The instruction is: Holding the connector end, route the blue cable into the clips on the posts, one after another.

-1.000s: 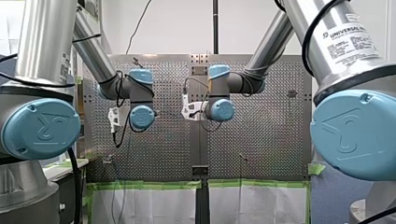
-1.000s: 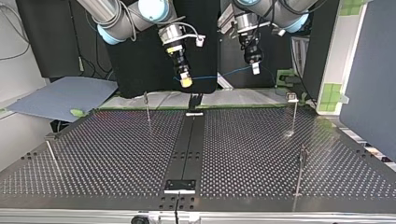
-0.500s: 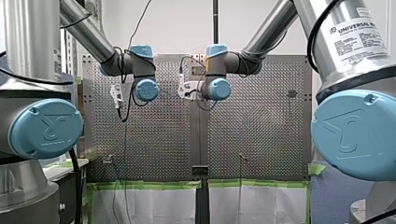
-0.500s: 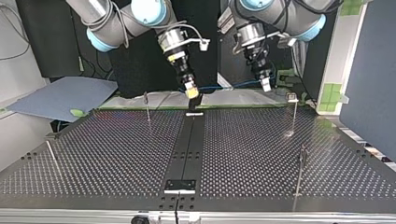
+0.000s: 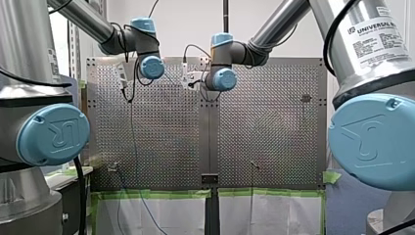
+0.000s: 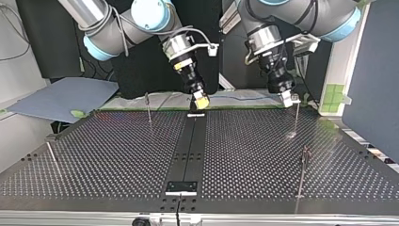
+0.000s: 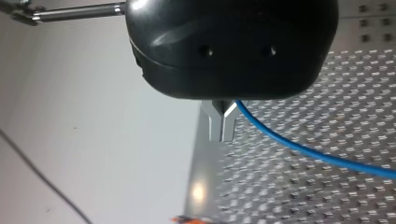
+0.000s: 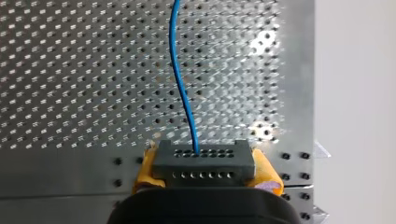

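The blue cable runs out of a grey connector, and my right gripper is shut on that connector with its yellow pads. In the top view this gripper hangs over the table's far edge at the centre strip. My left gripper has its metal fingers shut on the blue cable. In the top view it is right beside the clip on the far right post. The cable spans thinly between the two grippers.
More thin posts stand on the perforated table: one at the far left, one at the near left, one at the near right. A black centre strip runs across the table. A grey sheet lies beyond its left corner.
In the top view both arms have come down and forward toward the table. My left gripper swung right to the far right post, and my right gripper lowered to the centre strip.
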`<action>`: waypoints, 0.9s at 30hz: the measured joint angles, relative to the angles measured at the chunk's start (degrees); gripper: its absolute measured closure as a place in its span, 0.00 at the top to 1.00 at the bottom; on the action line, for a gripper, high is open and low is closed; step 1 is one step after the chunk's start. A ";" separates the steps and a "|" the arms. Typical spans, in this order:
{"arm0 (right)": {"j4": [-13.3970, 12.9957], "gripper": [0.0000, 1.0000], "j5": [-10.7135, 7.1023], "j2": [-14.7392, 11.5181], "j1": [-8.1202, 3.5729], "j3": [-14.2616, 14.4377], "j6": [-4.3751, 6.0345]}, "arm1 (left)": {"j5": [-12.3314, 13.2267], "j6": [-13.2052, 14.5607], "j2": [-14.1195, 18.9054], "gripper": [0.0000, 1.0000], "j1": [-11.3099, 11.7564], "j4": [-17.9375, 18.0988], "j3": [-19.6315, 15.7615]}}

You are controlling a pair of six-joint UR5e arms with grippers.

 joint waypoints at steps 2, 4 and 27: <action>0.58 0.00 -0.22 0.00 0.05 -1.00 0.11 | 0.34 -0.15 0.46 0.00 0.43 -1.22 1.17; 1.31 0.00 -0.42 0.00 0.13 -2.18 0.23 | 0.87 -0.45 0.64 0.00 0.82 -2.25 1.89; 4.29 0.00 -3.49 1.90 1.84 -11.81 2.73 | 5.69 -2.80 -0.41 0.00 6.65 -13.23 5.51</action>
